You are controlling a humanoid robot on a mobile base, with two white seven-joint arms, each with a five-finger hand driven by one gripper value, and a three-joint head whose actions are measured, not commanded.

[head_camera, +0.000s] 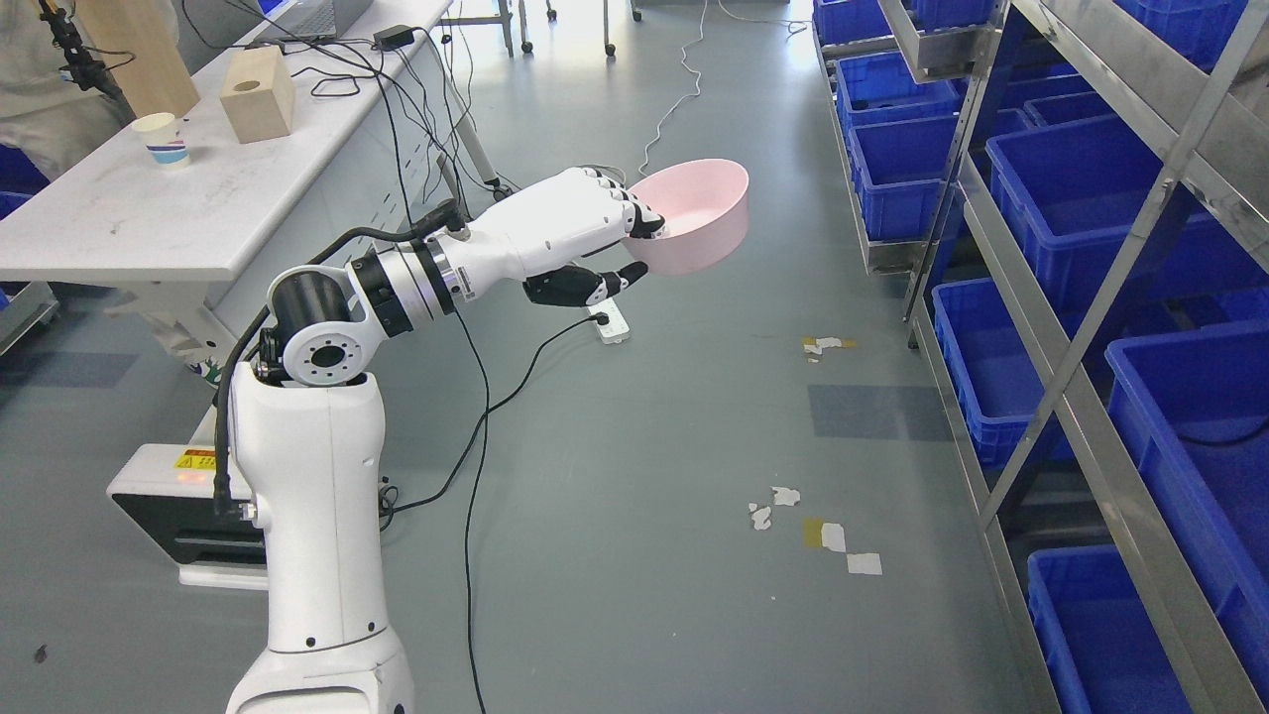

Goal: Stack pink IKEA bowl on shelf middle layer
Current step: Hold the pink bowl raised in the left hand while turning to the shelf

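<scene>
A pale pink bowl point(699, 218) hangs in the air over the grey floor, mouth up and tilted a little. My left hand point(634, 248) is shut on its near rim, white fingers point(644, 220) over the edge and the black thumb under the wall. The left arm rises from the lower left and reaches toward the middle. The metal shelf rack point(1076, 382) runs along the right side, well apart from the bowl, its layers filled with blue bins point(1066, 203). The right arm does not show.
A white table point(159, 213) at the left carries a paper cup point(164, 141), a wooden block point(258, 96) and cables. A power strip point(613, 322) and black cords lie on the floor under the hand. Tape scraps point(828, 535) dot the floor.
</scene>
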